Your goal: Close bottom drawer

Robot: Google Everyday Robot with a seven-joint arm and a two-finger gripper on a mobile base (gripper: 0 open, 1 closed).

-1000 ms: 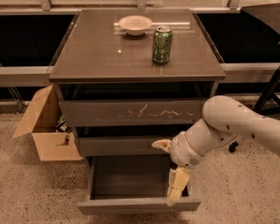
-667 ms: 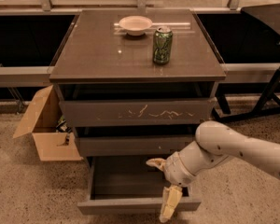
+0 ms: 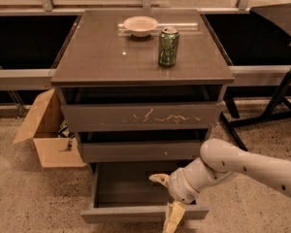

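While the bottom drawer (image 3: 121,213) stands pulled out from the base of the cabinet (image 3: 136,80), its shallow tray is exposed from above. Its slim, plain front panel sits nearest the camera, well forward of the two fronts above it.

Hand position: the hand (image 3: 161,203) is at the right half of the bottom drawer. It is carried by a pale arm (image 3: 247,165) that enters from the right edge of the view. One finger (image 3: 158,179) points left over the tray interior. The other finger (image 3: 173,218) points down and crosses the front panel near its right end. Whether this lower finger touches the panel cannot be determined.

Hand state: the two fingers are spread wide apart, and nothing is held between them.

Cabinet fronts: the top drawer (image 3: 140,116) carries white scratch marks across its taller front and stands slightly ajar. The middle drawer (image 3: 136,151), directly below it, also stands slightly out.

Worktop (image 3: 102,57): a white bowl (image 3: 140,25) rests toward the rear edge. A green can (image 3: 169,46) stands upright just in front of it and to its right, apart from the bowl.

Surroundings: an open cardboard box (image 3: 48,137) sits on the speckled floor (image 3: 34,198), just beside the left side of the cabinet.
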